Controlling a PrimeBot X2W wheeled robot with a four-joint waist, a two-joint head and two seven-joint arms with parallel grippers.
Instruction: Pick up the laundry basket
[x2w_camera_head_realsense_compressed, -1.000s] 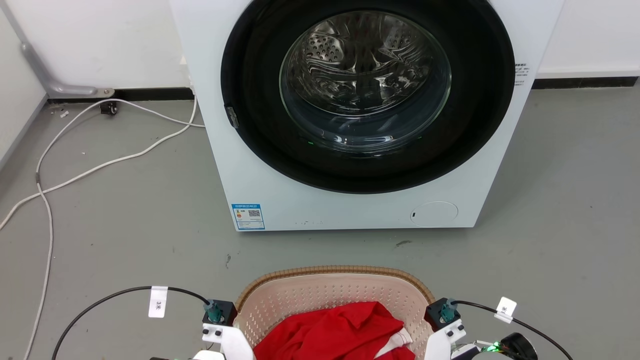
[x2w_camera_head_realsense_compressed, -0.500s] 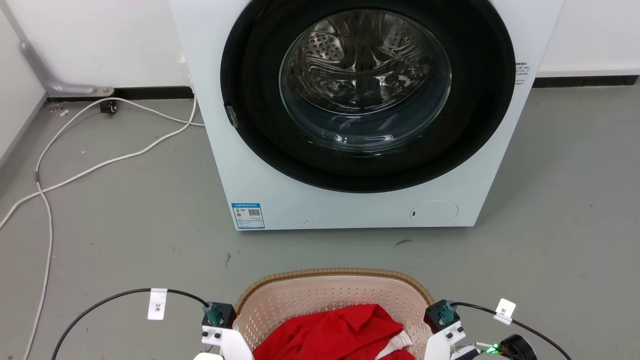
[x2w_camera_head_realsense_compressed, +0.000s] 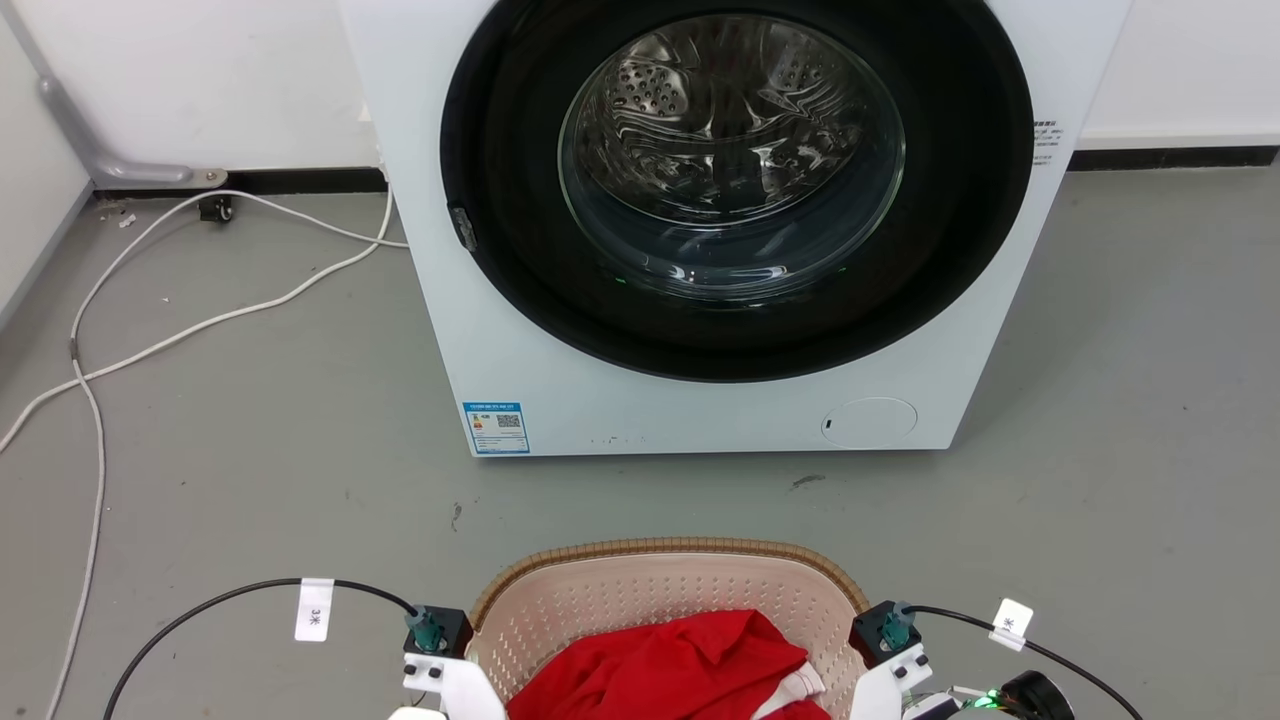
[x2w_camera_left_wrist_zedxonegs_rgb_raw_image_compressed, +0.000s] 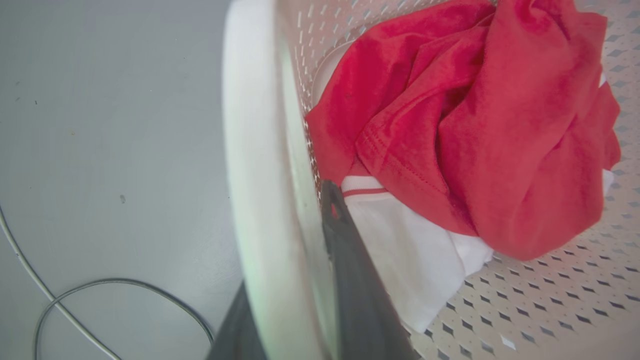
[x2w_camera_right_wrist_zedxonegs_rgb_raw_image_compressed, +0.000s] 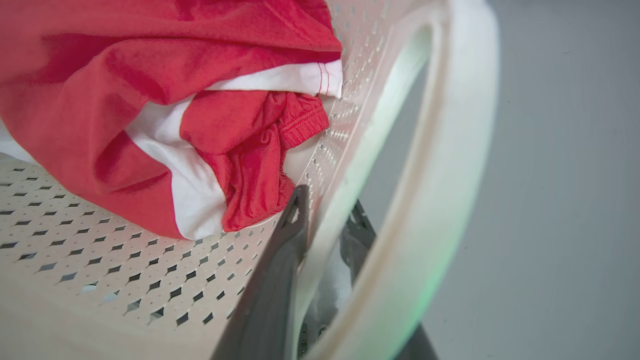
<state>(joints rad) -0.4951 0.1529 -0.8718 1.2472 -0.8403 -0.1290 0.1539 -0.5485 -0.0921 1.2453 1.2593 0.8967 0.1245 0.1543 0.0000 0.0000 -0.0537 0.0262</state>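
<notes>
Left jaws, right jaws clamped on one laundry basket (x2w_camera_head_realsense_compressed: 650, 590); one red-white clothing heap (x2w_camera_head_realsense_compressed: 670, 665) inside.

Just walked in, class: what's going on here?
The robot is picking up a cream perforated plastic laundry basket with a brown woven-look rim, in front of a white washing machine. Left gripper and right gripper each clamp a side wall. Red and white clothing lies inside. Lifted or not, I cannot tell.

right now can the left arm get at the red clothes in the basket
Probably not as it is: the left gripper looks clamped on the basket, one finger inside, one outside. The red clothes lie close to the inner finger, nothing between.
</notes>
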